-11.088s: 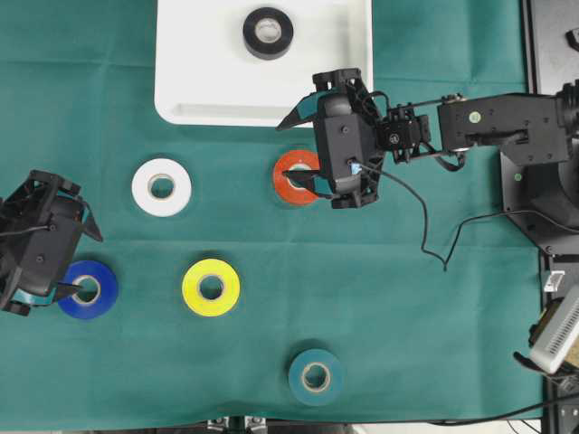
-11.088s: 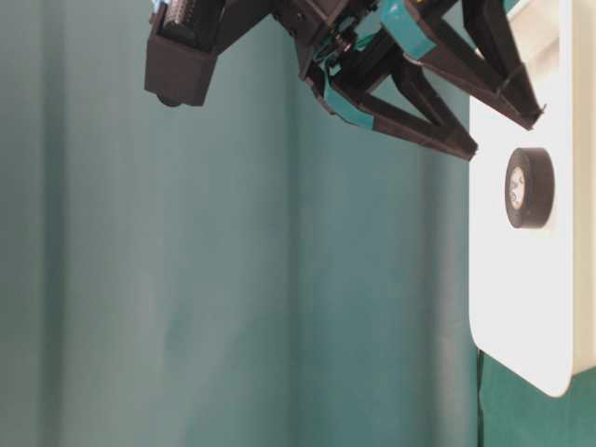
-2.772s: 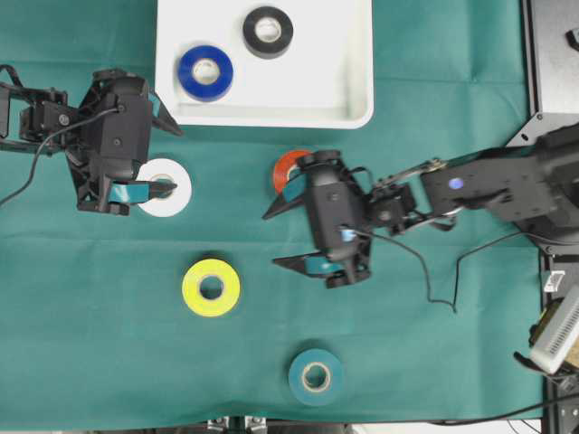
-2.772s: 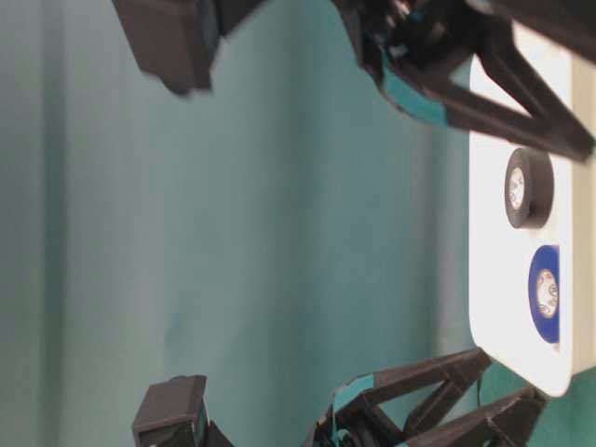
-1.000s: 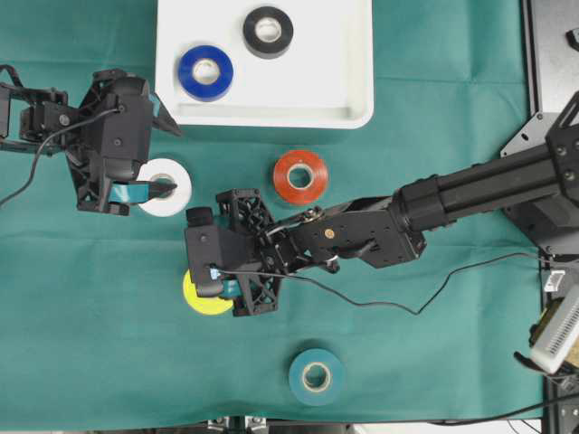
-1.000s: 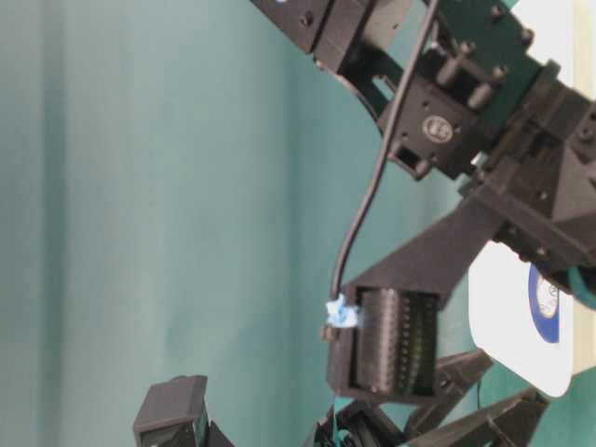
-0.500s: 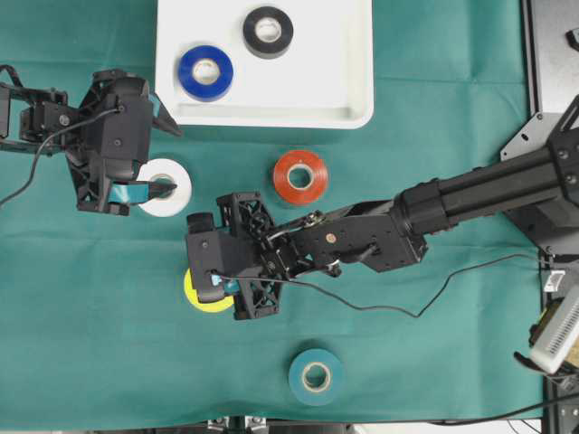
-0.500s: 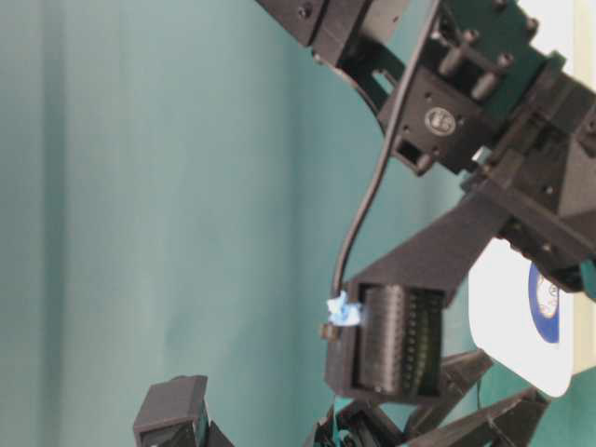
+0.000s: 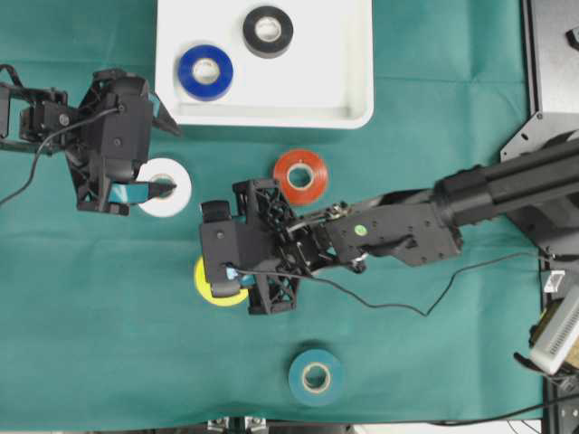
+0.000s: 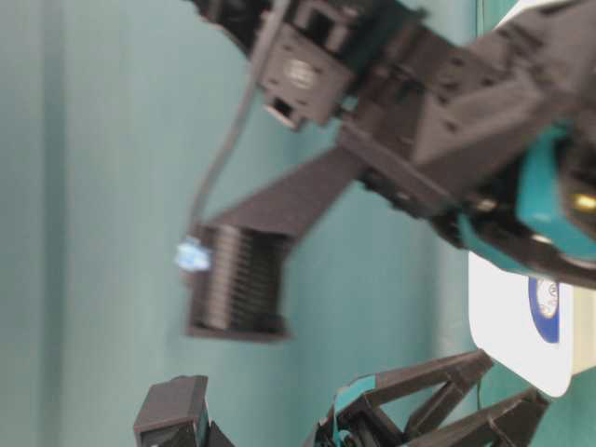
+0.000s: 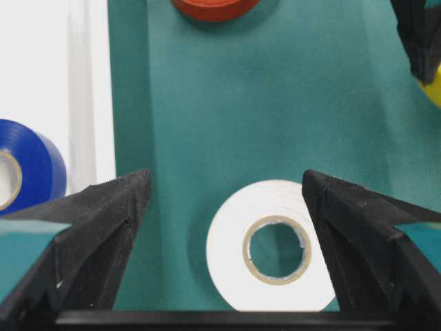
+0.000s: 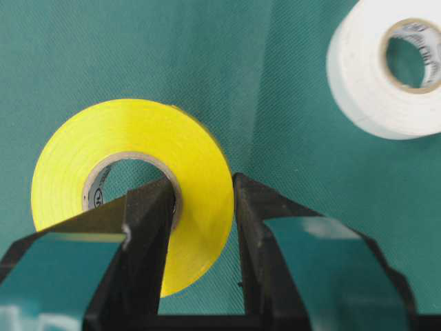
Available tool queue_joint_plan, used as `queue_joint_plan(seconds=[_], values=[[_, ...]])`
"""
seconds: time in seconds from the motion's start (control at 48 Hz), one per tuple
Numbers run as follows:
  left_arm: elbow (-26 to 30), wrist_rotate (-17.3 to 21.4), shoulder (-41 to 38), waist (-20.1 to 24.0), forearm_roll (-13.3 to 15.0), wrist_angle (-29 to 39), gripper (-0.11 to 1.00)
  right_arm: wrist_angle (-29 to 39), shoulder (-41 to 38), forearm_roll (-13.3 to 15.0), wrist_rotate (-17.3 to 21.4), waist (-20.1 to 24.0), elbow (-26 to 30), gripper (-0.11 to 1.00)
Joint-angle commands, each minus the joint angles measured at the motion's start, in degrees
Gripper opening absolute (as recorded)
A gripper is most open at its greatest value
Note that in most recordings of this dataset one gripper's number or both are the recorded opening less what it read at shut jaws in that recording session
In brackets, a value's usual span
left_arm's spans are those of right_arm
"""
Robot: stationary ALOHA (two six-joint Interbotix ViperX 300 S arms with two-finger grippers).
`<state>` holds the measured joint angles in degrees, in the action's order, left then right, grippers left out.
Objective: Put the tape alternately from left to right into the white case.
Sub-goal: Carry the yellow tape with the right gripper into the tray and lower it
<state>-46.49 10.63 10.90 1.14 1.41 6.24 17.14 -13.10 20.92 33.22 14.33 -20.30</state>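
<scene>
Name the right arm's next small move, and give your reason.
Probably lift the yellow roll straight up. The right tool is shut on its wall, one finger inside the core, the other outside. The roll looks barely off the cloth, and the white case, holding the blue roll and black roll, lies across the cloth.

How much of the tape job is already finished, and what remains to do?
Done: the blue roll and the black roll lie in the white case. In hand: the right gripper is shut on the yellow roll, one finger inside its core. Left: the white roll under the open left gripper, the red roll and the teal roll are on the cloth.
</scene>
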Motion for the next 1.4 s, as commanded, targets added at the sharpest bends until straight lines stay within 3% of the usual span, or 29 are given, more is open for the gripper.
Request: queue_joint_plan(seconds=[0.0, 0.354, 0.625, 0.959, 1.376], values=[[0.7, 0.0, 0.6, -0.2, 0.1, -0.3, 0.69, 0.0, 3.7, 0.1, 0.1, 0.3, 0.3, 0.27], [0.7, -0.1, 0.6, -0.2, 0.1, -0.2, 0.69, 0.3, 5.7, 0.1, 0.2, -0.3, -1.6, 0.27], [0.7, -0.1, 0.6, -0.2, 0.1, -0.3, 0.69, 1.8, 9.6, 0.0, 0.4, -3.7, -6.1, 0.27], [0.5, -0.1, 0.6, -0.2, 0.1, -0.3, 0.69, 1.5, 15.5, 0.1, 0.4, -12.5, -12.9, 0.27], [0.4, -0.1, 0.6, -0.7, 0.1, -0.3, 0.69, -1.0, 15.0, 2.9, 0.2, -23.5, -13.1, 0.27]])
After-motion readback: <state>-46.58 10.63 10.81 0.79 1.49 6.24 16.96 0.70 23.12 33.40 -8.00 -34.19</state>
